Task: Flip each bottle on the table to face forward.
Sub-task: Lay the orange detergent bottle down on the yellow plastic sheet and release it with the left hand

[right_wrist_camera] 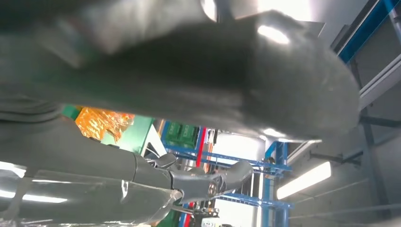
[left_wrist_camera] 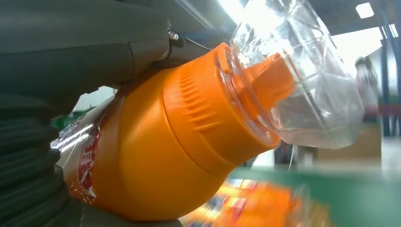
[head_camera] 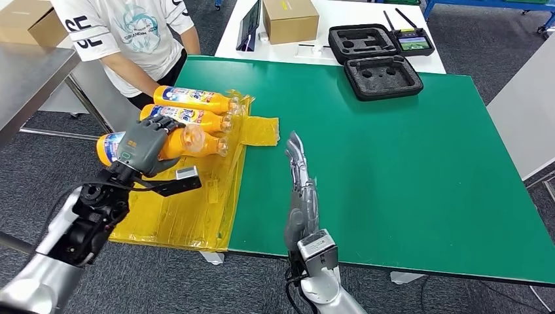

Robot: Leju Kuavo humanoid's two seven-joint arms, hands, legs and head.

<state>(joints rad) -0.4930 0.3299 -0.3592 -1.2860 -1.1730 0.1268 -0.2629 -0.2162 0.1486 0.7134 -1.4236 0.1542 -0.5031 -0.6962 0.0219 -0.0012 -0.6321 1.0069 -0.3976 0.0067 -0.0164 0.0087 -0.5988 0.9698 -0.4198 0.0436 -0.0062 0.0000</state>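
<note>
An orange bottle (head_camera: 167,144) is held tight in the left hand (head_camera: 145,145), lifted well above the yellow sheet (head_camera: 190,209). The right hand (head_camera: 299,176) is kept flat and holds nothing. The bottle should be turned slowly and laid down beside the other three bottles (head_camera: 193,108), label up.

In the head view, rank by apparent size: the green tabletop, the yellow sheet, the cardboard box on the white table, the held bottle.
1. green tabletop
2. yellow sheet
3 and 4. cardboard box and held bottle look similar; the box sits farther away, so unranked.
</note>
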